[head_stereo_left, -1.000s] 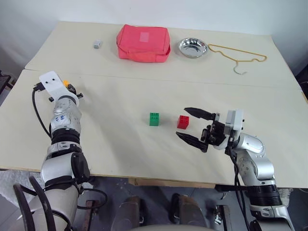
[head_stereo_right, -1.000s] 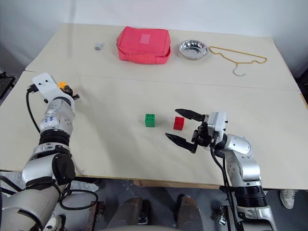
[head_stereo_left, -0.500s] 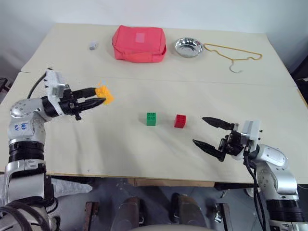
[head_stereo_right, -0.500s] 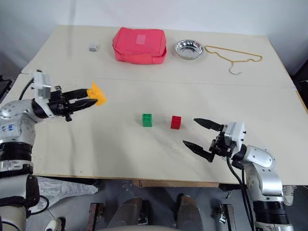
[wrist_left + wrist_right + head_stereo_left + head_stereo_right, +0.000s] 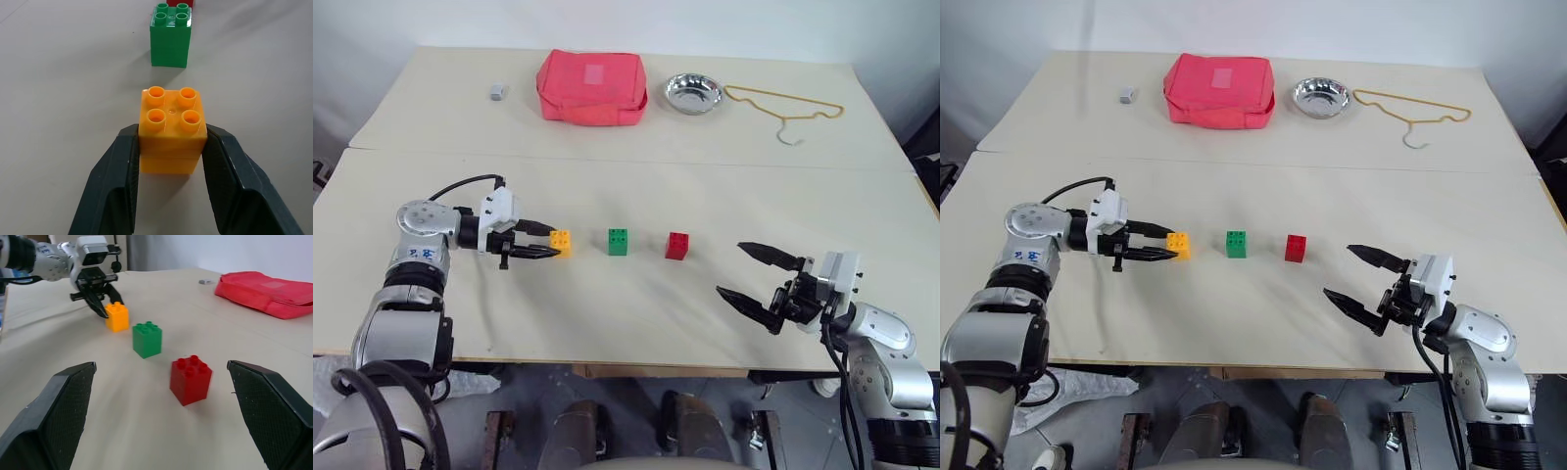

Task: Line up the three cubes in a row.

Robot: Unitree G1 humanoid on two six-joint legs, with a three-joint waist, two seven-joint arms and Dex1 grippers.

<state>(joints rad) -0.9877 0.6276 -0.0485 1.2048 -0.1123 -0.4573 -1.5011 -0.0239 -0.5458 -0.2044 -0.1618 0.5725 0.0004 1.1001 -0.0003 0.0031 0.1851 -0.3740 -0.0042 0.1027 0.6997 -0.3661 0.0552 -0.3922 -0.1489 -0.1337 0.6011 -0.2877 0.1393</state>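
Left gripper (image 5: 548,246) reaches in low from the left side of the bench (image 5: 607,313), its two black fingers (image 5: 115,186) pinching the orange-yellow cube (image 5: 561,242) by its side faces; the cube sits studs-up and looks to be resting on the bench surface. Just to its right, apart from it, stands the green cube (image 5: 619,241), and right of that, with a similar gap, the red cube (image 5: 678,245); all three lie in one roughly straight row across the middle of the bench, none touching. Right gripper (image 5: 756,277) hovers near the front right of the bench, well apart from the red cube, fingers spread wide and holding nothing. Along the far edge: small grey block (image 5: 497,92), red pouch (image 5: 592,86), metal bowl (image 5: 694,93), yellow wire hanger (image 5: 786,103).
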